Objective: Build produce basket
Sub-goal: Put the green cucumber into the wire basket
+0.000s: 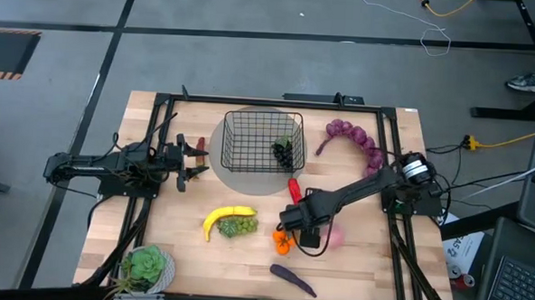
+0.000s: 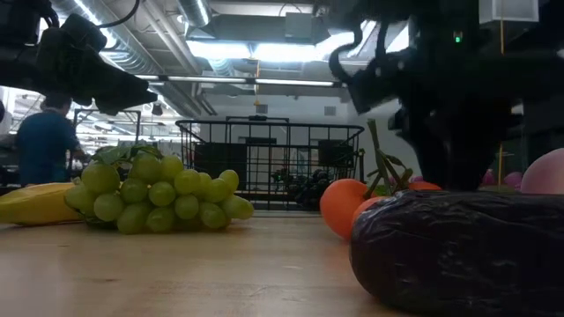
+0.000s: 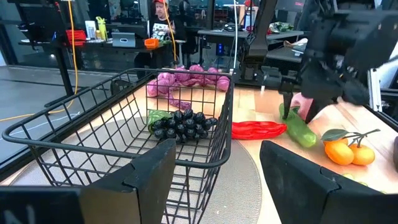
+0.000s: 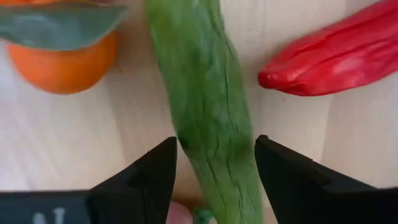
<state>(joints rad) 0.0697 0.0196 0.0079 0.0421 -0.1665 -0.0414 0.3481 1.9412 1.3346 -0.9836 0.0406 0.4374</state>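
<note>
The shallow black wire-grid basket (image 1: 261, 139) sits on a round grey disc (image 1: 239, 171) toward twelve o'clock on the pale wooden table (image 1: 182, 250), with a dark purple grape bunch (image 1: 284, 153) in its four o'clock corner.

The right tool (image 4: 214, 163) hangs over the green toy cucumber (image 4: 208, 106) near the table's centre, at about five o'clock from the basket. Its two dark fingers (image 4: 144, 177) stand apart, one on each side of the cucumber, and hold nothing. The right wrist view shows the cucumber's long axis running straight between the fingers, with the glossy red chili (image 4: 336, 56) lying slantwise close beside it and an orange fruit with a green leaf (image 4: 62, 62) on the other side. The high view hides the cucumber under the arm and shows only the chili (image 1: 294, 189) pointing from six to twelve o'clock toward the basket.

The left wrist view shows the cucumber (image 3: 300, 129) and chili (image 3: 258, 129) lying at an angle to each other, just beside the basket, and the oranges (image 3: 348, 151) near them.

The left tool (image 1: 187, 160) waits at nine o'clock of the basket, fingers (image 3: 140, 180) wide apart and empty.

Toward six o'clock lie a yellow banana (image 1: 224, 217) curving over a green grape bunch (image 1: 237, 226), and a dark purple eggplant (image 1: 293, 278) lying slantwise. The low view shows that eggplant (image 2: 458, 251) closest.
</note>
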